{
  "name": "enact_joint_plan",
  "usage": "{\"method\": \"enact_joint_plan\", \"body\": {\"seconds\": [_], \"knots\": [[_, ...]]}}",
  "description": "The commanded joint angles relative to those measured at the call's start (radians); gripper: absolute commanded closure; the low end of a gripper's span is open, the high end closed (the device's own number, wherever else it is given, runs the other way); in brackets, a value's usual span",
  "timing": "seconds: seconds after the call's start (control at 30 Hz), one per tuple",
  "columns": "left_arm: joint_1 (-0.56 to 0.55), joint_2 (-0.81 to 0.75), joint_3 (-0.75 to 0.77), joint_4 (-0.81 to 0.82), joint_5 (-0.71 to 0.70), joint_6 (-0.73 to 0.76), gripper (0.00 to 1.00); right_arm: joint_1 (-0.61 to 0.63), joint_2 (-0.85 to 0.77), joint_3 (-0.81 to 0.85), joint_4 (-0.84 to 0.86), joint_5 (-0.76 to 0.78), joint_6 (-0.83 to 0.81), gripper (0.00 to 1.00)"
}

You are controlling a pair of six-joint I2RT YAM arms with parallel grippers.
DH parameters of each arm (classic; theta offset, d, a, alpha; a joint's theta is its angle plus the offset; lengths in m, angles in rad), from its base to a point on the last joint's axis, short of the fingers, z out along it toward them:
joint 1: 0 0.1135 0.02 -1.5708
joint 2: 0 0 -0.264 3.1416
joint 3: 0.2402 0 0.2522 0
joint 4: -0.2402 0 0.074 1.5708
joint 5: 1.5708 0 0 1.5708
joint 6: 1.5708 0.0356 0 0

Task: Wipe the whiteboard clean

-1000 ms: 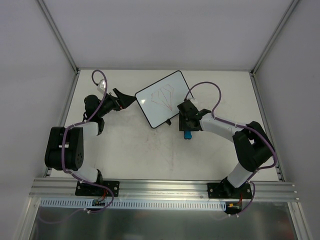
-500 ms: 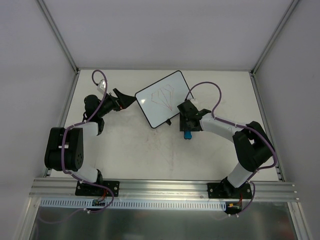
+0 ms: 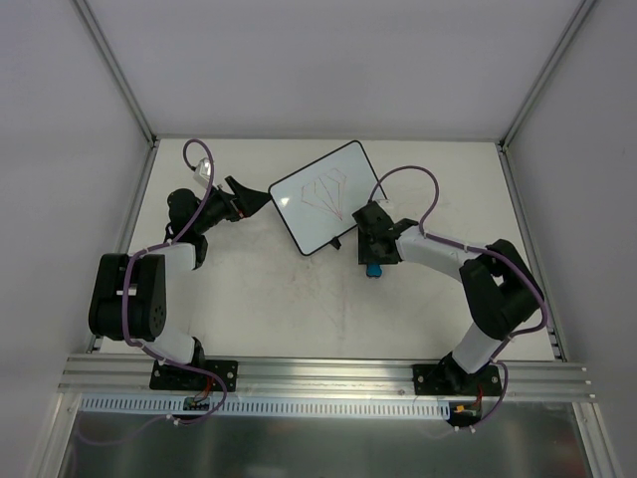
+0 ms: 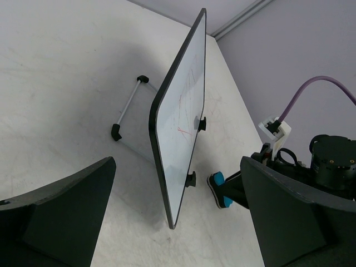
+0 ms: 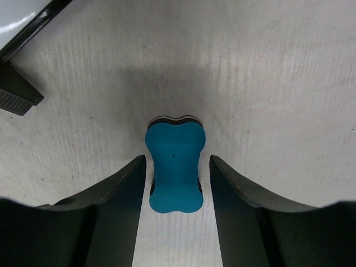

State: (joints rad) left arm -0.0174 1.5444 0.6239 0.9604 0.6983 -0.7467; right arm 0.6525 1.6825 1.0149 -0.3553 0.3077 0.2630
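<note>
- Your right fingers (image 5: 129,189) are spread apart and grip nothing; the blue eraser (image 5: 174,169) lies flat on the surface (image 5: 267,83) between them, with narrow gaps on both sides.
- Go a little lower if needed, then close evenly on the eraser's narrow waist, so that neither finger pushes it sideways first.
- Lift only once the grip looks square; a skewed hold will likely wipe badly.
- The whiteboard (image 3: 320,197) sits ahead and to the left of the right fingers, near but not touching, and its red drawing is not yet wiped.
- Your left fingers (image 4: 61,206) are wide open and empty, with the board's edge just ahead of them; use them to brace it against sliding.
</note>
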Motion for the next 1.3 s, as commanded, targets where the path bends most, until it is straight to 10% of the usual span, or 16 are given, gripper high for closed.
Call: {"method": "enact_joint_plan", "body": {"seconds": [0.0, 0.9, 1.27], "knots": [[0.011, -0.030, 0.017, 0.049, 0.017, 0.027, 0.03, 0.004, 0.008, -0.015, 0.004, 0.013, 0.025, 0.48], [0.011, 0.075, -0.004, 0.218, 0.052, -0.069, 0.06, 0.004, -0.148, 0.026, -0.014, -0.019, -0.034, 1.00], [-0.001, 0.191, 0.049, 0.311, 0.063, -0.122, 0.25, -0.004, -0.165, 0.240, -0.070, -0.019, -0.145, 1.00]]}}
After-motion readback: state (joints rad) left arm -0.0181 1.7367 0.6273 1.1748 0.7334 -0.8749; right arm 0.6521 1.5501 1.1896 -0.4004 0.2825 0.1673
